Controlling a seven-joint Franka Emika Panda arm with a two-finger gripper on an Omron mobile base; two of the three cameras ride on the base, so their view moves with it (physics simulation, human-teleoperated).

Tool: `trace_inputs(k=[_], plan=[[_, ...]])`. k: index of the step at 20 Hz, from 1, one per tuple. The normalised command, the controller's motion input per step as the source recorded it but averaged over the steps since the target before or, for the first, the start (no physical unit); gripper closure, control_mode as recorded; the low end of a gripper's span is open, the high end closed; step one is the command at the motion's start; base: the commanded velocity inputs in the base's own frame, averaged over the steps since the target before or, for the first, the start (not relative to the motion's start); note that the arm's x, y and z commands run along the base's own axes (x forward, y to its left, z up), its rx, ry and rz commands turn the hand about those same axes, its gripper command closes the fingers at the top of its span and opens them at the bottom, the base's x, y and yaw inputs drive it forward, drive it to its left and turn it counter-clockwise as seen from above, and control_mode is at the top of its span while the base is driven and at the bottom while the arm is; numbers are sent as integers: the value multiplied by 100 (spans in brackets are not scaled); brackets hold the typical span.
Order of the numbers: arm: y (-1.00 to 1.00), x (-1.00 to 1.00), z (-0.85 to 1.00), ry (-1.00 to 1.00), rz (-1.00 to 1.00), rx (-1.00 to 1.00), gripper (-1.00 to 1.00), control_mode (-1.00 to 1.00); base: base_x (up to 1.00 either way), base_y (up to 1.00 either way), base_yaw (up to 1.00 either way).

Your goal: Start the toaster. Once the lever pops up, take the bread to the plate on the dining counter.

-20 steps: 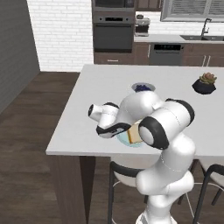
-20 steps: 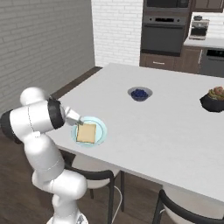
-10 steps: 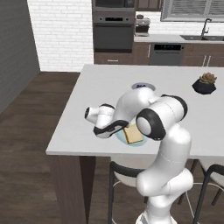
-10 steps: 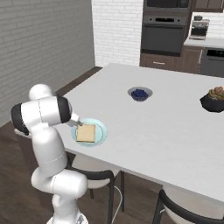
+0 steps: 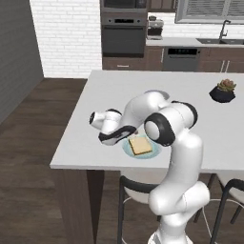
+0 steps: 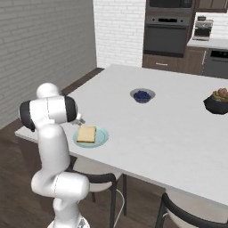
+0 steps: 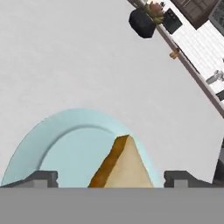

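White dining counter [image 6: 178, 129] bears plate [image 6: 100, 140] with bread [image 6: 86, 133]; hand view shows fingers [image 7: 42, 178] spread apart.

The tan slice of bread [image 7: 122, 168] gets chopped off at 6 o'clock in the hand view, and the pale blue round plate [image 7: 65, 144] too.

Left base view looks forward and down from behind the arm's left; right base view does the same from its right. Both share the plate [image 5: 141, 147] [image 6: 91, 136] on the bench [image 5: 181, 95] [image 6: 178, 120]. Hand view sits close above that plate [image 7: 65, 144].
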Motion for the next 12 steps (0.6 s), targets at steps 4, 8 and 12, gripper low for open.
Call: trace_inputs(k=[4, 8, 12], plan=[[33, 49, 0, -6, 0, 4, -100, -100, 0, 0, 0], [9, 37, 3, -12, 0, 8, -100, -100, 0, 0, 0], [0, 4, 64, -25, 4, 25, -100, -100, 0, 0, 0]])
